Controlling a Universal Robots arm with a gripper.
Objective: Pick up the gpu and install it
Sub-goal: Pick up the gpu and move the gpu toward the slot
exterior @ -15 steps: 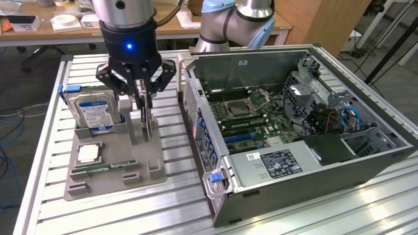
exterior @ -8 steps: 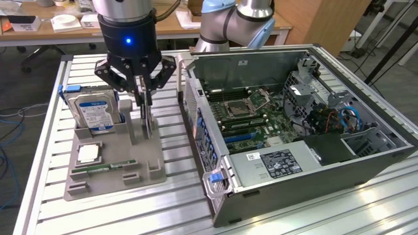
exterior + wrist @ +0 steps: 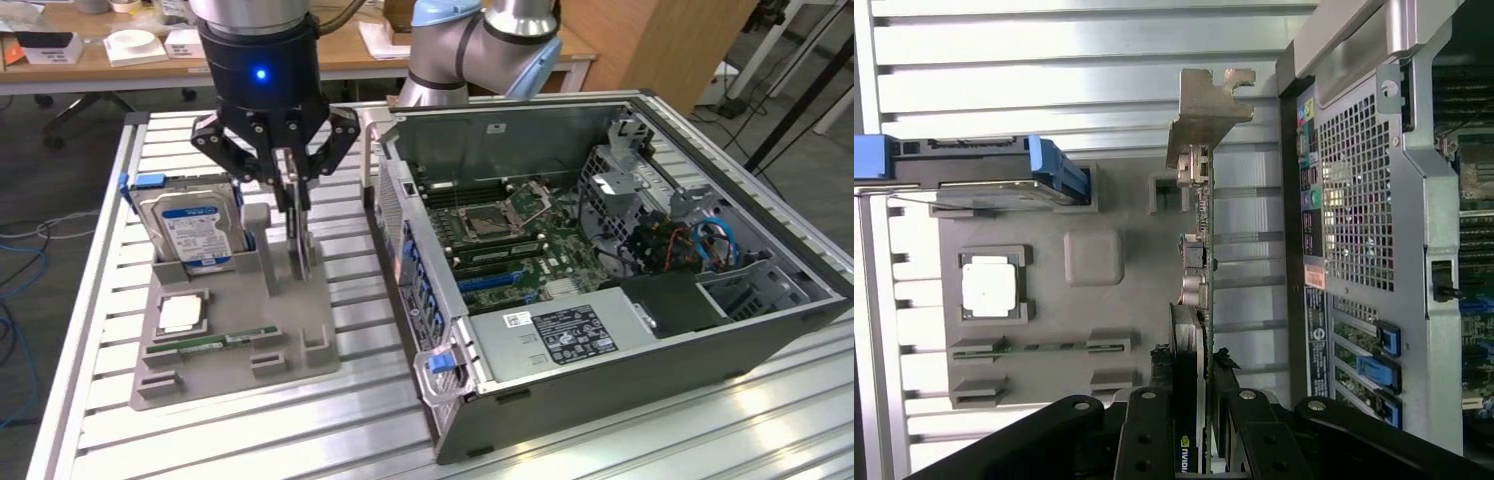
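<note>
One gripper (image 3: 294, 200) before you, jaws clamped on the gpu (image 3: 1196, 265), card upright on edge in the grey tray (image 3: 214, 370), hard drive (image 3: 190, 232) left, open computer case (image 3: 747, 330) right.

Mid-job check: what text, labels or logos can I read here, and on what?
No words read clearly.
Blue-white label on the silver hard drive: print too small.
White-and-black sticker inside the dark computer case: too small.
Green-board gpu with silver bracket: small green logo, letters illegible.
</note>
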